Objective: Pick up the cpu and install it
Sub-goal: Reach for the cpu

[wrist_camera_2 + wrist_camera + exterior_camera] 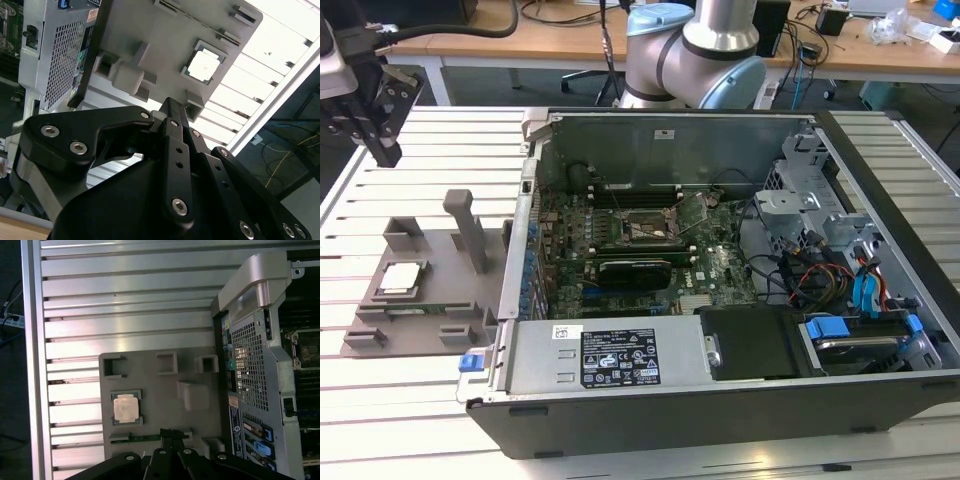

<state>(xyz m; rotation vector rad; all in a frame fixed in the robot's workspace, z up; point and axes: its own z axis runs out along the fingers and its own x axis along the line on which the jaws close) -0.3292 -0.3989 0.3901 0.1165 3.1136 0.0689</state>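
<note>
Grey tray (150, 385) holds the cpu (125, 407); the gripper (167, 431) near the tray, fingers pressed together, could bump it, not grab.

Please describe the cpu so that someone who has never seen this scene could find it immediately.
Find the open computer case; at the exterior view's left of it lies a grey holder plate. The cpu sits flat on that plate. It is the only small square with a silvery top, unlike the thin green memory stick beside it.
</note>
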